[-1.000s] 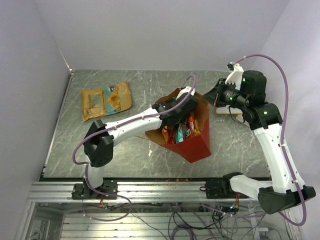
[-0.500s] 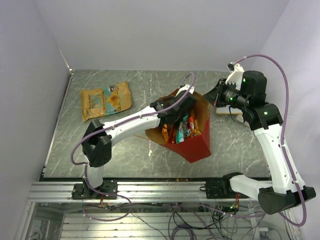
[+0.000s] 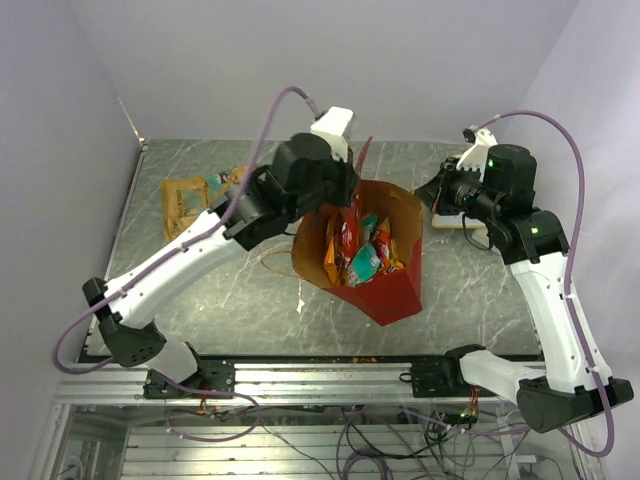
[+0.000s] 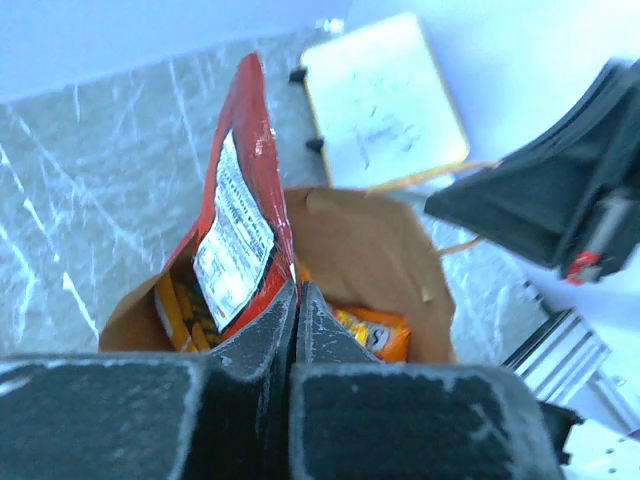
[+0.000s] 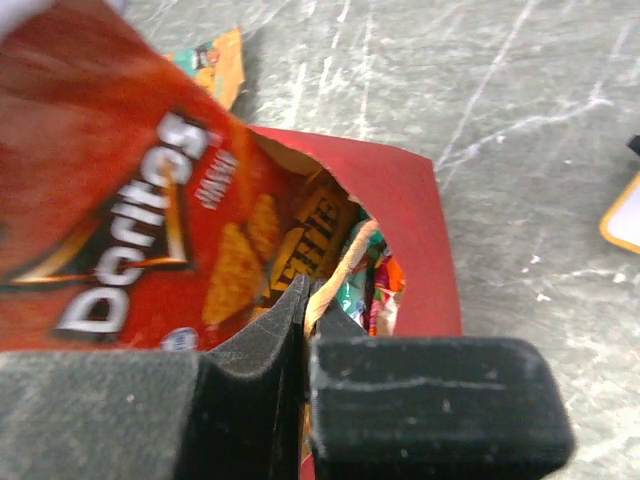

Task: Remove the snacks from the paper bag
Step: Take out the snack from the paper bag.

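In the middle of the table (image 3: 200,290), the paper bag (image 3: 385,290) stands with its mouth open, red outside and brown inside; a cluster of packets (image 3: 365,255) sits packed in it, orange, red, yellow and teal. Over the far left part of that mouth, the left gripper (image 4: 297,290) is pinched tight on the edge of a red chip packet (image 4: 250,160); its two black fingers meet with only the foil between them. The packet reaches from the fingers toward the bag's opening; the left wrist view shows its white printed back panel, and the right wrist view shows its front with white lettering. Whether its lower end is clear of the bag cannot be told. Past the packet, an orange packet (image 4: 375,332) lies inside the bag against the brown wall.

At the far right rim of the bag, the right gripper (image 5: 307,295) is closed on the thin tan handle (image 5: 345,255); the handle rises from the bag and passes between the fingers.

At the far left of the table, well apart from the paper bag, a flat orange chip bag (image 3: 212,202) lies on the surface. At the far right, beyond the right gripper, a white board (image 4: 385,100) with a wooden frame lies flat on the table.
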